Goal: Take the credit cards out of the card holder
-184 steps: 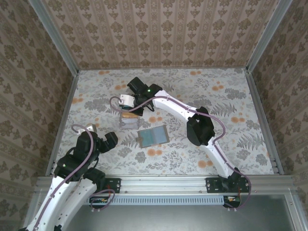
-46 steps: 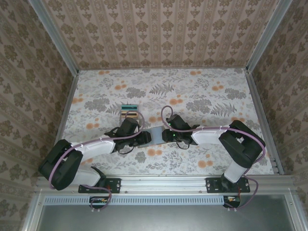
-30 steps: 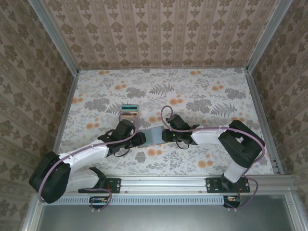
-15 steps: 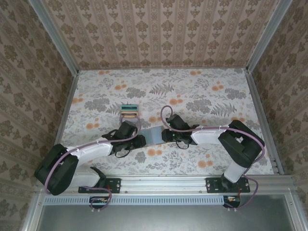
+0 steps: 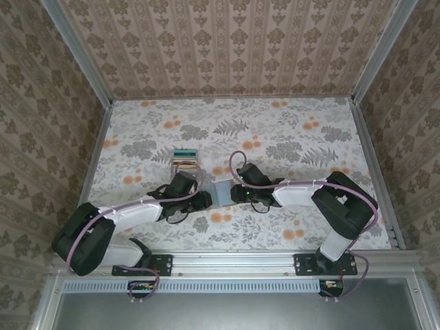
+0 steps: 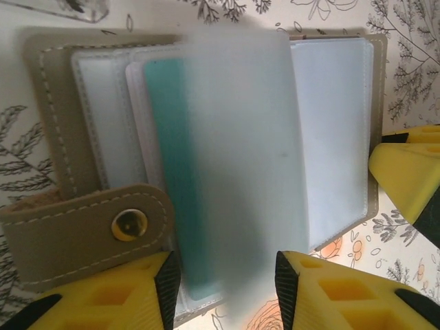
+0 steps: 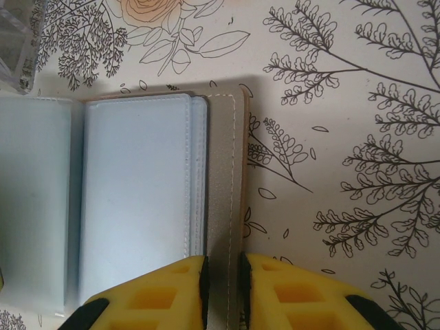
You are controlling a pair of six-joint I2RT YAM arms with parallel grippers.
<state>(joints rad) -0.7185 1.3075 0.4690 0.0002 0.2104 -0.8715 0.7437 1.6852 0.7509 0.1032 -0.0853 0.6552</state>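
The table [image 5: 309, 137], under a pale cloth printed with grey ferns and orange flowers, takes up the middle of the overhead view, with patterned wallpaper panels on three sides. Two white and black arms reach in from the bottom edge and meet just below the centre, the left arm [image 5: 130, 214] from the lower left and the right arm [image 5: 302, 192] from the lower right.

Between them lies the small flat folding card holder [image 5: 223, 193], open on the cloth, taupe outside with pale stitching and shiny grey-blue sleeves inside. In the left wrist view its snap tab [image 6: 103, 230] lies at the lower left. A thin teal card [image 6: 168, 172] sits in one of the sleeves near the fold. A frosted clear leaf [image 6: 244, 172] stands lifted over it, blurred.

The left gripper [image 6: 223, 282] has its yellow fingers [image 6: 124, 299] apart, one on each side of that leaf's lower edge. I cannot tell whether they touch it. The right gripper [image 7: 221, 271] is nearly closed, pinching the card holder's outer cover [image 7: 223, 179] at its stitched edge.

A small striped stack of coloured cards [image 5: 184, 159] rests on the cloth up and left of the card holder, near it but apart.
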